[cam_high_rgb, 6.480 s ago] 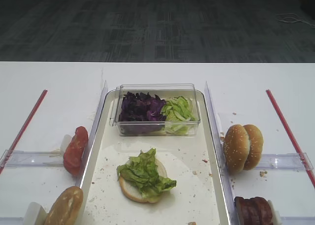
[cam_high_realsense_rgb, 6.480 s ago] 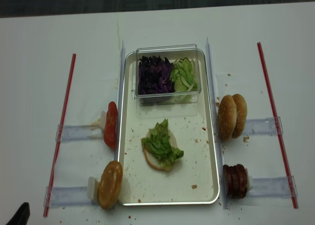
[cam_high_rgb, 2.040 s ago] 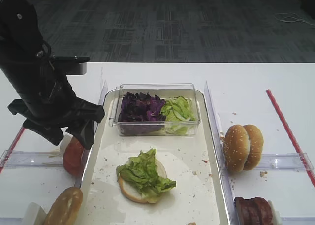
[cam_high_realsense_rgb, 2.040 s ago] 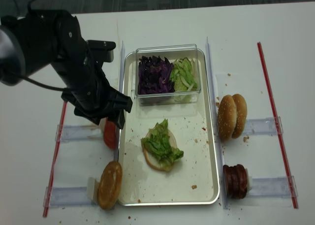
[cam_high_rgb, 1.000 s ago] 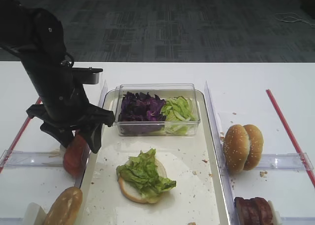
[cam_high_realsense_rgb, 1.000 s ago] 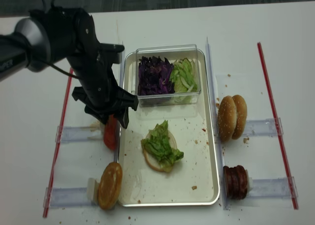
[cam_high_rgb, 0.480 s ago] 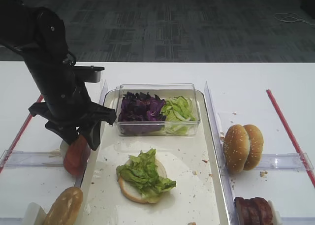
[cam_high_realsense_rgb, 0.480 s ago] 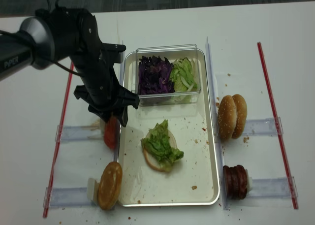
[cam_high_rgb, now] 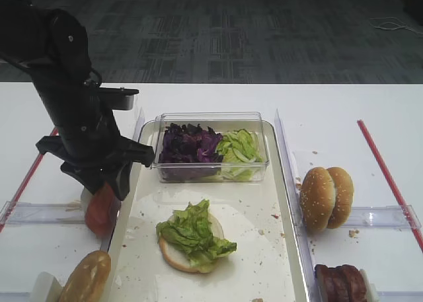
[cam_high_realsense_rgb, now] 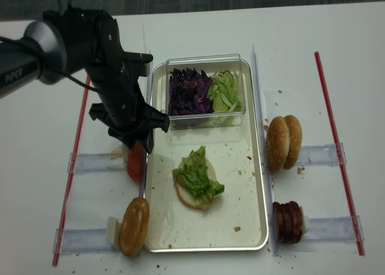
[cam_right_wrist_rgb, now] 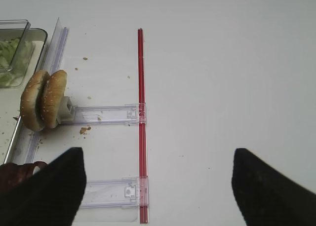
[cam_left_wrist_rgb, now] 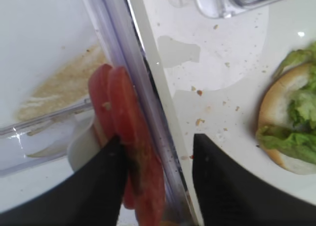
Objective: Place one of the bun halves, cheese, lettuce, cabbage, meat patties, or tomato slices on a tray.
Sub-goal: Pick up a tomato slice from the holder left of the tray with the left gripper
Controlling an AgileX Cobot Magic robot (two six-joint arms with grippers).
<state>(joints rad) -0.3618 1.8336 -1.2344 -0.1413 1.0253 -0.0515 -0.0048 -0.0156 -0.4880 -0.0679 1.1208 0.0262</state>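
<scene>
The tomato slices (cam_left_wrist_rgb: 126, 137) stand on edge in a clear holder just left of the tray (cam_high_rgb: 264, 256). My left gripper (cam_left_wrist_rgb: 158, 139) is open and straddles them. Its left finger (cam_left_wrist_rgb: 94, 186) touches the slices. The right finger (cam_left_wrist_rgb: 227, 186) is over the tray's edge, with a gap to the slices. From above, the left gripper (cam_high_rgb: 109, 180) covers the top of the tomato slices (cam_high_rgb: 99, 213). A bun half with lettuce (cam_high_rgb: 193, 232) lies on the tray. My right gripper (cam_right_wrist_rgb: 157, 154) is open over bare table and holds nothing.
A clear box on the tray's far end holds purple cabbage (cam_high_rgb: 188, 143) and green lettuce (cam_high_rgb: 239, 147). Two bun halves (cam_high_rgb: 326, 197) and meat patties (cam_high_rgb: 340, 282) stand right of the tray, another bun half (cam_high_rgb: 86, 279) at the front left. Red strips (cam_right_wrist_rgb: 141, 112) lie on the table's sides.
The left gripper's jaws have narrowed around the tomato slices, and the arm has come into view and down to them. Nothing else has moved.
</scene>
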